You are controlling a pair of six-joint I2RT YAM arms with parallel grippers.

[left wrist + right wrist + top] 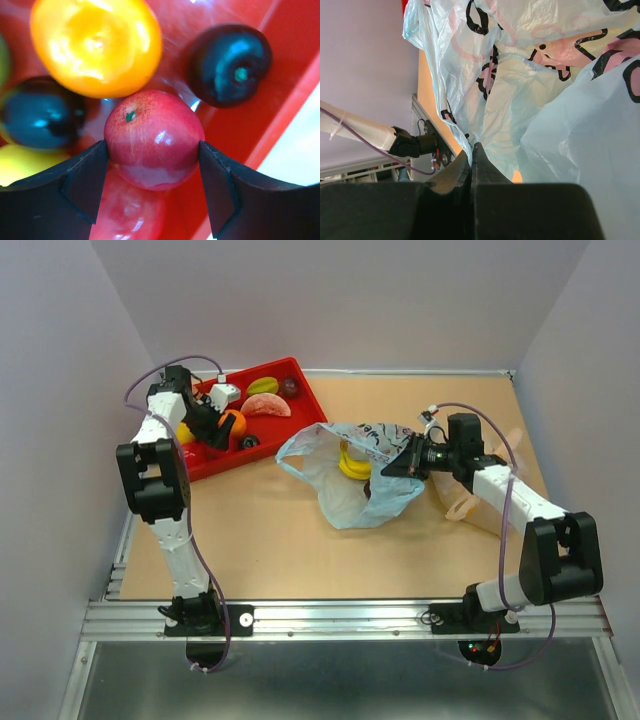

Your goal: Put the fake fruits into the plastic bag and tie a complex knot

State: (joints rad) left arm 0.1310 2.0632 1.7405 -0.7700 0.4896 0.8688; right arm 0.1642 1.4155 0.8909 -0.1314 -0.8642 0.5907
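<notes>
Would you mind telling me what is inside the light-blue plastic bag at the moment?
A yellow banana bunch shows in the mouth of the plastic bag, with a dark piece just beside it. Whatever lies deeper is covered by the printed film.

The red fruit (154, 140), orange (95, 45) and dark plums (230, 62) are smooth, high-gloss plastic. The red tray (280, 105) is glossy plastic. The plastic bag (530, 100) is thin, crinkled, translucent film. The counter (270, 540) is matt tan board. The left end effector (154, 172) fingers (75, 190) are matt black. The base rail (350, 618) is bare metal.
</notes>
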